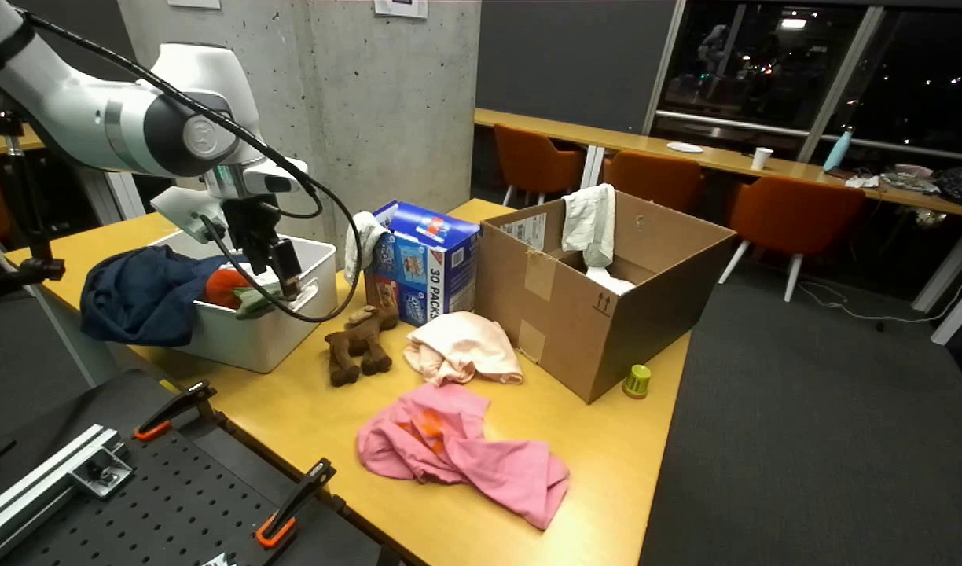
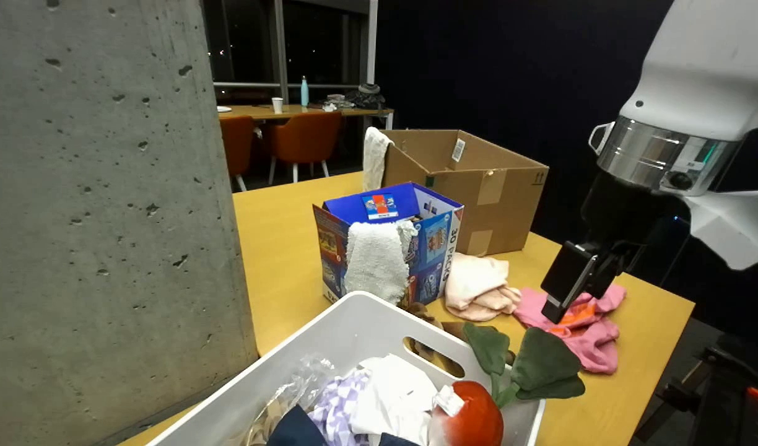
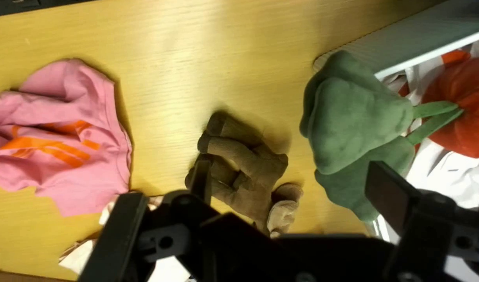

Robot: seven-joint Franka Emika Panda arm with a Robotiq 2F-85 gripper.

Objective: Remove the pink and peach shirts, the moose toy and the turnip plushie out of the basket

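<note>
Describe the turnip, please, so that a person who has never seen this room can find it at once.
Find the white basket. Inside, at the end nearest the moose, lies the turnip, its green leaves sticking out. Unlike the white cloth beside it, it has a round, mostly red body.

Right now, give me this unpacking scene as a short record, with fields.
On yellow wooden table: pink orange-printed shirt, pale peach shirt, brown plush moose toy
In white rectangular basket: red-and-white turnip plushie, green leaves jutting out
Draped over basket edge: navy cloth
Black two-finger gripper: open, holding nothing
Left to remove: turnip plushie
</note>
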